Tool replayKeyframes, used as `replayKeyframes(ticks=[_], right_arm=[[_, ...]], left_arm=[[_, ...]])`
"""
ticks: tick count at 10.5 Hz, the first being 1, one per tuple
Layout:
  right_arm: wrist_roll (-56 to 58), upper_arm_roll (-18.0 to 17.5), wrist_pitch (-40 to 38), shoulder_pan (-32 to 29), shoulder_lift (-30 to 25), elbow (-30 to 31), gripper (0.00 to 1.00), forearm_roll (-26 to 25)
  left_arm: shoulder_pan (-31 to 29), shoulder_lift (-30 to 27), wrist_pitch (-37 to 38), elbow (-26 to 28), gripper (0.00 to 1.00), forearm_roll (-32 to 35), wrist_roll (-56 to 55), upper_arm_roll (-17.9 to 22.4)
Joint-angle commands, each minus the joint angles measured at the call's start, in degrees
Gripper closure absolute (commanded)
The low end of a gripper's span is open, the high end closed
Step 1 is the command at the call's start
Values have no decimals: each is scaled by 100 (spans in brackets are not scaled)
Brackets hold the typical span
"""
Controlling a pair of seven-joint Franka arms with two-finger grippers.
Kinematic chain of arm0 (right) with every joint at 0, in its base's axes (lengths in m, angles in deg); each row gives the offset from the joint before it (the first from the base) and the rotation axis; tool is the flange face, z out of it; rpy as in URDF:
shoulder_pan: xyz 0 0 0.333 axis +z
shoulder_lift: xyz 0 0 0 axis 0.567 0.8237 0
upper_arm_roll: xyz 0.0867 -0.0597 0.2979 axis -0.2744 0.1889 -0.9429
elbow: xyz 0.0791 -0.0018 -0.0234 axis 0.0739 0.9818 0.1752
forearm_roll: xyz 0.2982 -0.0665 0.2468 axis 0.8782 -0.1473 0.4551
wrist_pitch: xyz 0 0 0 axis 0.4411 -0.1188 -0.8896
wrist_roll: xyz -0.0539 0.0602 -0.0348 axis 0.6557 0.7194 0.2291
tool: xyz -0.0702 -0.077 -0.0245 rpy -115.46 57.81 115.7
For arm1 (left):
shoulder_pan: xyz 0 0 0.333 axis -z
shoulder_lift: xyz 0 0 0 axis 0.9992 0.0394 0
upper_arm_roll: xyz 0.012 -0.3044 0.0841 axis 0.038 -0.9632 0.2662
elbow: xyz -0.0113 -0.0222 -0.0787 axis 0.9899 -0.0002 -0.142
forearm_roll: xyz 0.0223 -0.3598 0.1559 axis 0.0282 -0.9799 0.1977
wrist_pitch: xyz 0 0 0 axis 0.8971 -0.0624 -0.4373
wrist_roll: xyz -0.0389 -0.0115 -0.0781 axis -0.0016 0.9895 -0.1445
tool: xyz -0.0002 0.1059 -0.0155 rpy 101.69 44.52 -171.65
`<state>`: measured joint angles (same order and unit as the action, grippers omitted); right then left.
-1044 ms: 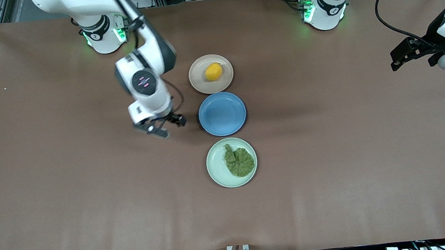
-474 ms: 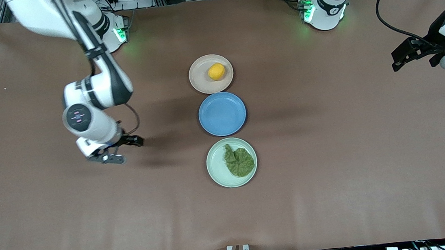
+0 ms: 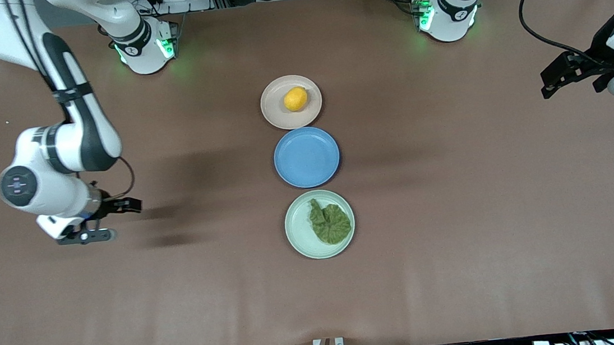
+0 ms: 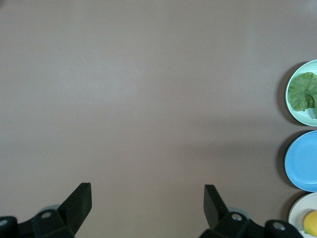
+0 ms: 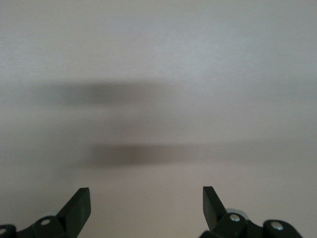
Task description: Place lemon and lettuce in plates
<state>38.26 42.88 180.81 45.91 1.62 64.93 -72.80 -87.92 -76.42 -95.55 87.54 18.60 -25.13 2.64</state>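
The lemon lay in the beige-pink plate, its long axis slanting. The lettuce lay flat in the mint plate, nearest the front camera, the blue plate between them. The right gripper and the left gripper hung over bare surface at their own ends, fingers spread, released.

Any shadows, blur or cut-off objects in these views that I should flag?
Front view: sharp, evenly lit; soft arm shadows on the table beside the right gripper. Left wrist view: lettuce and lemon cropped at the frame edge. Right wrist view: only bare cloth with two smeared shadow bands, nothing to judge focus by.
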Motion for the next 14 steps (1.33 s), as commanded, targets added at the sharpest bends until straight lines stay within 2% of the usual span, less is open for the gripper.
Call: replayKeyframes(ticks=[1,4,6,7,8,10,14], right_arm=[[282,-227,-462,-528,-682,7,0,-68],[247,-281,-1138,-591,-1604,-36,0,-314],[256,-499,-1482,-818,-2072,-386,0,-306],[265,-753,-1762,-1063,-2152,-666,0,-314],[273,-842,-2182,-1214,-2152,-1052,0,-314],[265,-843,-2729,-1198,-2135,-1555,0,-323],[282,-834,-3100,-1198,-2100,-2153,0,-349]], left_arm=[[-43,36,7,-92,0,-78,165,-6],[-43,36,7,-100,0,-69,173,-6],[-43,36,7,-100,0,-61,173,-6],[-43,36,7,-100,0,-52,165,-6],[-43,28,7,-100,0,-52,165,-6],[-43,36,7,-188,0,-43,243,2],[-52,36,25,-206,0,-43,244,11]])
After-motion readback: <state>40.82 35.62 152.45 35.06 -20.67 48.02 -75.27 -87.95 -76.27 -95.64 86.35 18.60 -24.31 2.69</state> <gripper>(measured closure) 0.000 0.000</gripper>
